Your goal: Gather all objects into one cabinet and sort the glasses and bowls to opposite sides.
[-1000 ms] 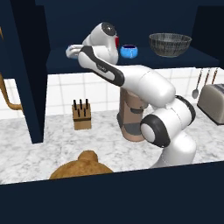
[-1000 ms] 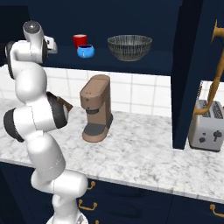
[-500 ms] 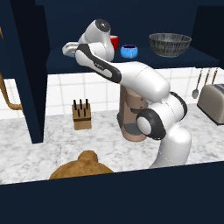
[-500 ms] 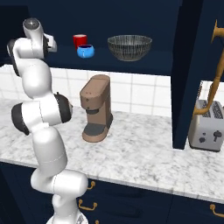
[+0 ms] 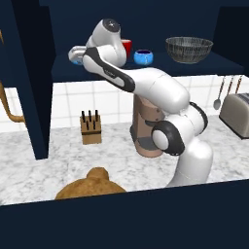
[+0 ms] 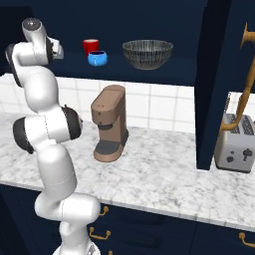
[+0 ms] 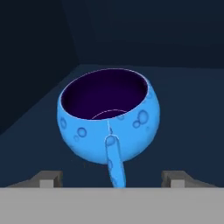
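Robot gripper (image 7: 112,177) reaches into the open navy cabinet (image 5: 44,73), its fingers spread wide with nothing held, a blue mug (image 7: 108,114) resting on the shelf just ahead. Right of that mug sit a red cup (image 6: 90,46), a second blue mug (image 6: 97,58), and a mesh bowl (image 6: 147,54). Gathering looks done; sorting appears unfinished.

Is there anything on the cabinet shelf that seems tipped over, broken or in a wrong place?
Nothing stands out. The red cup, two blue mugs and the mesh bowl sit upright on the shelf.
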